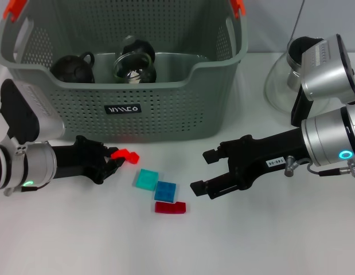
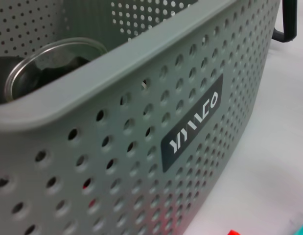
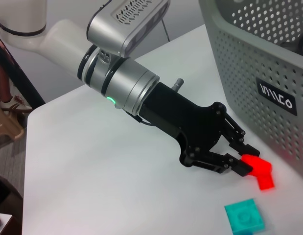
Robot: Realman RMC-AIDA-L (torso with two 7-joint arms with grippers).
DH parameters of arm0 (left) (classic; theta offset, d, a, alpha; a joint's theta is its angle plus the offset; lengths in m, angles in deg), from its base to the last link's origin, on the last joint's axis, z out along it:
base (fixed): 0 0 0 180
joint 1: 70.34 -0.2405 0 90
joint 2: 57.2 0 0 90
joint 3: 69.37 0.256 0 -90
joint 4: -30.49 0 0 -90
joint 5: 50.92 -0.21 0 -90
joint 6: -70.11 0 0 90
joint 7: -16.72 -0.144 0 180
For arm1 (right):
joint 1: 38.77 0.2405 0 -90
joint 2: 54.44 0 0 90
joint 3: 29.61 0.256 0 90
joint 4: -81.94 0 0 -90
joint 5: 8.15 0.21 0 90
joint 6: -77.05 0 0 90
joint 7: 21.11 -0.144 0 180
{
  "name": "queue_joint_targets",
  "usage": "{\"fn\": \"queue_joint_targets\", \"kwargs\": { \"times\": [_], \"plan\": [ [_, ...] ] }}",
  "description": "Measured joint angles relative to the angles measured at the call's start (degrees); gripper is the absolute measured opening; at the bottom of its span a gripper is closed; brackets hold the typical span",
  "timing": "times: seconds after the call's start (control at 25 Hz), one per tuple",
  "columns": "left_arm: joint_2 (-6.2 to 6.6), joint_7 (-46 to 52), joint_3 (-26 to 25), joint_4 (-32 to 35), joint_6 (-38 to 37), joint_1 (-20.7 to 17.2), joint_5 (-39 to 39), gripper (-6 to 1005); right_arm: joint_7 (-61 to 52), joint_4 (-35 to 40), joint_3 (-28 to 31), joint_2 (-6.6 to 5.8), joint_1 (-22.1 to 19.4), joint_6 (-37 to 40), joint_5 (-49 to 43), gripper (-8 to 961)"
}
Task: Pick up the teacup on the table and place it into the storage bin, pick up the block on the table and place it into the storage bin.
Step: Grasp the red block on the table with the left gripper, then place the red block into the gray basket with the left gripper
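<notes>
The left gripper [image 1: 112, 160] pinches a small bright-red plastic block [image 1: 127, 154] at its very edge, low over the white table [image 1: 80, 229], just before the grey-green perforated storage bin [image 1: 166, 109]. So thin a hold may let the block slip or catch the bin's front wall. A dark teapot and a clear glass one lie inside. Four blocks remain outside: red, teal [image 1: 147, 179], blue [image 1: 164, 191], crimson [image 1: 170, 207]. The right gripper [image 1: 207, 172] hovers spread, holding nothing.
</notes>
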Motion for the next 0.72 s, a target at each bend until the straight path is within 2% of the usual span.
{"fn": "queue_joint_targets", "kwargs": {
  "times": [0.32,0.44,0.56,0.6,0.64,0.72],
  "plan": [
    [0.05,1.38,-0.41,0.77,-1.92,0.08,-0.06,199,0.29,0.0,0.12,0.0,0.02,0.01,0.0,941],
    [0.17,3.29,-1.7,2.61,-6.38,-0.45,-0.12,184,0.35,0.0,0.15,-0.01,-0.1,0.02,0.01,941],
    [0.66,7.26,-4.11,7.19,-17.2,-1.15,-0.26,195,0.35,-0.05,0.2,-0.07,-0.46,0.28,-0.04,941],
    [1.0,10.29,-6.1,10.36,-26.03,-1.29,-0.21,199,0.35,-0.05,0.2,-0.07,-0.46,0.28,-0.04,941],
    [1.0,10.29,-6.1,10.36,-26.03,-1.29,-0.21,202,0.35,-0.06,0.21,-0.09,-0.53,0.38,-0.05,941],
    [1.34,13.57,-8.67,13.47,-34.48,-0.75,0.55,210,0.35,-0.07,0.25,-0.17,-0.68,0.56,-0.07,941]
  ]
}}
